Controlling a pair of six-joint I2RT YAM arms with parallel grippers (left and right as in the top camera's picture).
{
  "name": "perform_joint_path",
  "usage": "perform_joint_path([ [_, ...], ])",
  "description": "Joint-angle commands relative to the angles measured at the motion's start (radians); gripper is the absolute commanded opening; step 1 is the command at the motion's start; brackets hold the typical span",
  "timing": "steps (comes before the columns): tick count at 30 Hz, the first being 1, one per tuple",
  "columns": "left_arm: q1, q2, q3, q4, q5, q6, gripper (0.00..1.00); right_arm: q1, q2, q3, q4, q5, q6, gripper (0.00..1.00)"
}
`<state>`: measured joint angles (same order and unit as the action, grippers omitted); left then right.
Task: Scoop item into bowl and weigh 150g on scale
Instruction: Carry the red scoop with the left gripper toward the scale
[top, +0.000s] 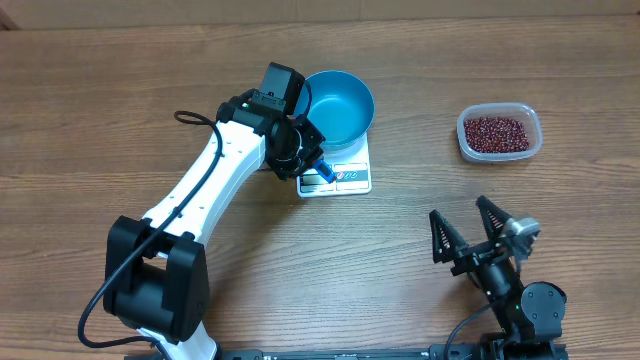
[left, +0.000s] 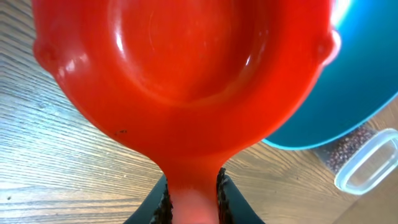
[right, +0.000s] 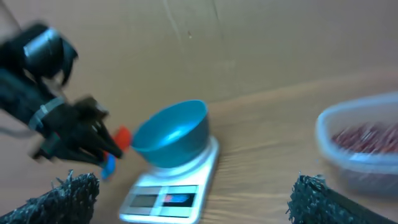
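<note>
The scale is set near the middle of the table. The bowl is carried on the scale's far part and overhangs its far edge, so the display strip toward the near edge is left bare. The scoop is held by the left gripper just left of the bowl. The tub, with the beans in it, is placed well apart toward the right edge. The right gripper is found before the tub, by the near edge.
</note>
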<state>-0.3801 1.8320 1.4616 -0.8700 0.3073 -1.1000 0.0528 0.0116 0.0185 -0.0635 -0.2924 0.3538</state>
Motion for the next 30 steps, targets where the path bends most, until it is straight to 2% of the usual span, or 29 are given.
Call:
perform_joint_path([
  [1, -0.008, -0.069, 0.027, -0.022, -0.068, -0.026, 0.04, -0.003, -0.009, -0.011, 0.008, -0.018, 0.346, 1.00],
  [6, -0.008, -0.140, 0.027, -0.054, -0.117, -0.026, 0.04, -0.003, -0.009, -0.011, 0.008, -0.027, 0.541, 1.00],
  [9, -0.016, -0.178, 0.027, -0.056, -0.132, -0.026, 0.04, -0.003, -0.009, -0.011, 0.008, -0.020, 0.552, 1.00],
  [12, -0.049, -0.217, 0.027, -0.035, -0.219, -0.021, 0.04, -0.003, -0.009, -0.011, 0.009, -0.025, 0.566, 1.00],
  [17, -0.118, -0.229, 0.027, 0.124, -0.234, 0.073, 0.04, -0.003, -0.009, -0.011, 0.009, -0.075, 0.564, 1.00],
  [20, -0.164, -0.219, 0.027, 0.191, -0.257, 0.078, 0.04, -0.003, -0.009, -0.011, 0.009, -0.122, 0.513, 1.00],
  [30, -0.170, -0.103, 0.028, 0.211, -0.266, 0.036, 0.04, -0.003, -0.009, -0.010, 0.013, -0.209, 0.422, 1.00],
])
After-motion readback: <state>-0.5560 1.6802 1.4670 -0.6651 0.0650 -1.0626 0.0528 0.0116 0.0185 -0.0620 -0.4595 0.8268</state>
